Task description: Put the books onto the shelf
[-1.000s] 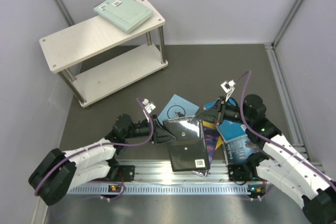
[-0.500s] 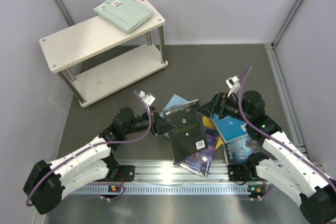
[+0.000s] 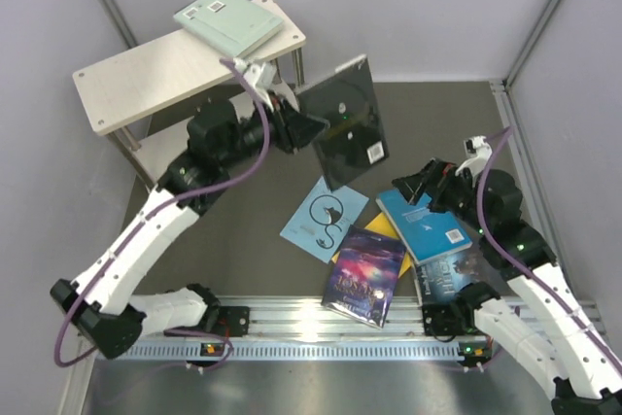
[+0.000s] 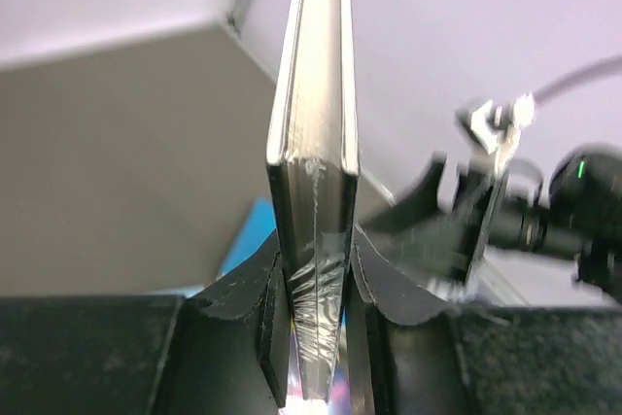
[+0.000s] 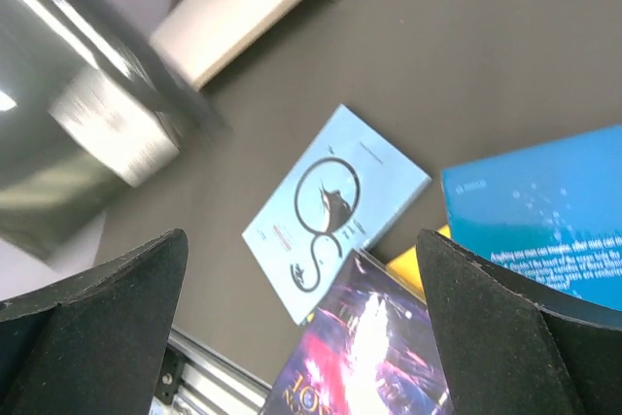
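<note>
Book (image 3: 350,121) dark, likely black, clamped edge-on in left end effector (image 3: 307,129) near shelf (image 3: 146,70) | right end effector (image 3: 416,189) wide, empty

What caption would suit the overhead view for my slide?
Left tool holds a dark book up near the shelf while the open right tool hangs over loose books.
</note>
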`<action>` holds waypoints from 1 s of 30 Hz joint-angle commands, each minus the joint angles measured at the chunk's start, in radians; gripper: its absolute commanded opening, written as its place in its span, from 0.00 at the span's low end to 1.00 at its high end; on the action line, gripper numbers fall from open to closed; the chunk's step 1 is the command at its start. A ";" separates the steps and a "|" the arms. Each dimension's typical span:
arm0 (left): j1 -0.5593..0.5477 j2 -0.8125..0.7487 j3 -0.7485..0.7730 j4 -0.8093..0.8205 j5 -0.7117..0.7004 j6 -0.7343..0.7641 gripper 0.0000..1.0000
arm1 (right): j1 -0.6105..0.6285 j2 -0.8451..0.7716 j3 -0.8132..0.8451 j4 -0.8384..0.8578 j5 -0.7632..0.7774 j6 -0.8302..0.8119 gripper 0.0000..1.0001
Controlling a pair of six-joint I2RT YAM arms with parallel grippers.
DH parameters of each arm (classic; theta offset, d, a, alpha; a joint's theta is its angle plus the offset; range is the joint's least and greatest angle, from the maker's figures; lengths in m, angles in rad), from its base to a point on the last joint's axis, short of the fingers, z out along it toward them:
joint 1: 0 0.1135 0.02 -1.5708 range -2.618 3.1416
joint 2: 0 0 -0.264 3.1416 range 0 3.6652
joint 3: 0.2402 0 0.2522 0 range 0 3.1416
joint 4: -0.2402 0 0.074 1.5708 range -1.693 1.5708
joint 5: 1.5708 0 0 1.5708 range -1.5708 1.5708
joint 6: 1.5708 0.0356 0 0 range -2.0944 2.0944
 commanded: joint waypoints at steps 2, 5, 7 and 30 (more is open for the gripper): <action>0.120 0.160 0.381 -0.020 0.047 0.038 0.00 | -0.013 0.004 -0.019 -0.029 -0.002 0.006 1.00; 0.282 0.292 0.591 -0.031 0.184 -0.067 0.00 | -0.013 0.001 -0.030 -0.026 -0.022 0.004 1.00; 0.409 0.381 0.710 0.017 0.261 -0.193 0.00 | -0.013 -0.001 -0.037 -0.018 -0.034 0.000 1.00; 0.830 0.826 1.102 0.181 0.544 -0.683 0.00 | -0.016 0.028 -0.106 0.006 -0.069 -0.014 1.00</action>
